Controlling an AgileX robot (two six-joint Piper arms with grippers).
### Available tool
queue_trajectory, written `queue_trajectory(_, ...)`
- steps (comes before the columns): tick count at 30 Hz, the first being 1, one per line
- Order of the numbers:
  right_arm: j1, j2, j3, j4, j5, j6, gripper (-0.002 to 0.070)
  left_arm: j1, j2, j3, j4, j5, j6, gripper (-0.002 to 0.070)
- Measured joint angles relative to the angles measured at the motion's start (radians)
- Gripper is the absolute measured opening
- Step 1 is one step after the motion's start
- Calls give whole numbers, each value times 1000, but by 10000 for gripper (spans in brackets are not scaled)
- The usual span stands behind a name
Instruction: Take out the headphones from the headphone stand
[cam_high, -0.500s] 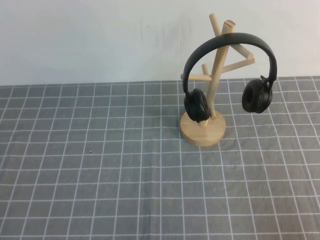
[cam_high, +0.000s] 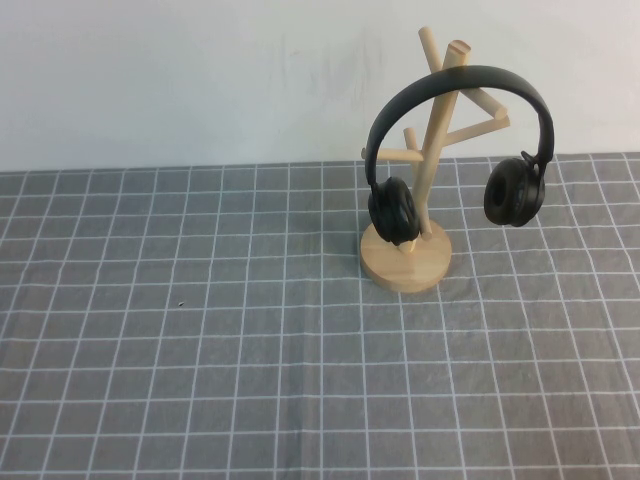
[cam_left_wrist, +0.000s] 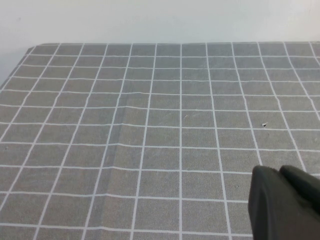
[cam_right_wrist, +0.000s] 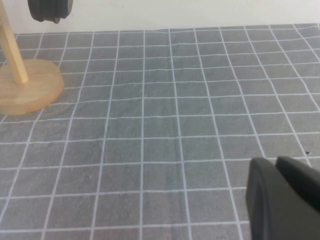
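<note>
The black headphones (cam_high: 455, 85) hang by their headband over the branches of the light wooden headphone stand (cam_high: 405, 262), just right of the middle of the table in the high view. One ear cup (cam_high: 392, 209) hangs in front of the pole, the other (cam_high: 514, 191) hangs free to the right. In the right wrist view I see the stand's round base (cam_right_wrist: 27, 87) and one ear cup (cam_right_wrist: 49, 10). My left gripper (cam_left_wrist: 277, 172) and right gripper (cam_right_wrist: 272, 165) are shut, empty, low over the cloth, and out of the high view.
A grey cloth with a white grid (cam_high: 250, 350) covers the table. A white wall (cam_high: 180, 80) stands behind it. The cloth's far left corner (cam_left_wrist: 37, 47) shows in the left wrist view.
</note>
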Motion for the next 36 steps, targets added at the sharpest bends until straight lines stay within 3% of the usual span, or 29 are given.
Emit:
queue_trajectory(27,0,0,0,-2,-35,0,-6,0,0,0,0,0,0,-4)
queue_trajectory(31,0,0,0,-2,-160,0,-6,0,0,0,0,0,0,-4)
queue_trajectory(36,0,0,0,-2,-542,0,-6,0,0,0,0,0,0,-4)
